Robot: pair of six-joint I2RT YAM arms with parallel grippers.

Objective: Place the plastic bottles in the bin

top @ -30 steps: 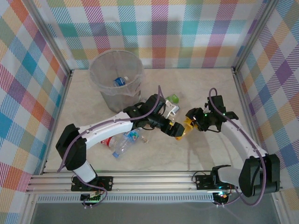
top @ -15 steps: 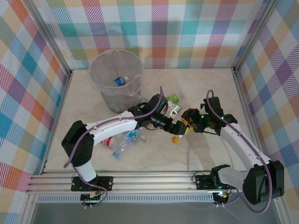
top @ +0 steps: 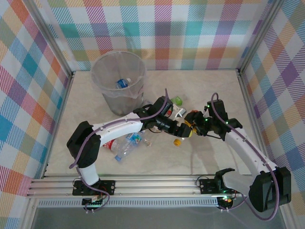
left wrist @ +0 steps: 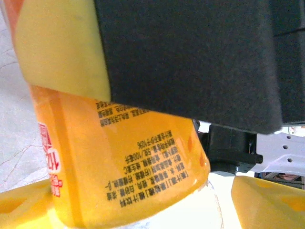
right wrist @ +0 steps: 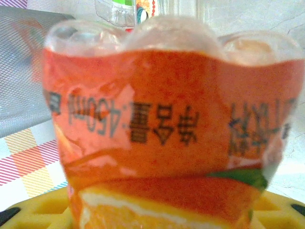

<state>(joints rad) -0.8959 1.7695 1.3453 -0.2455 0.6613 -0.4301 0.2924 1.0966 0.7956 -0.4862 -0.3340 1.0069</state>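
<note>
An orange-labelled plastic bottle [top: 186,131] hangs above the table between the two arms, its orange cap [top: 177,141] pointing down-left. My right gripper [top: 194,125] is shut on it; in the right wrist view the bottle [right wrist: 171,124] rises from between the yellow fingers [right wrist: 38,210]. My left gripper [top: 179,129] straddles the same bottle [left wrist: 119,167]. Its right finger [left wrist: 267,200] still stands clear of the label, so it is open. The bin [top: 96,71] stands at the back left with a blue-labelled bottle [top: 122,83] inside.
Loose bottles lie on the table: a green-capped one [top: 176,100], a clear one [top: 177,112], a red-labelled one [top: 110,144] and a blue-labelled one [top: 129,142] under the left arm. Metal frame posts and checked walls close in both sides.
The left gripper has stayed at the bottle that the right gripper holds, and its jaws have narrowed around it. The right arm has shifted slightly left.
</note>
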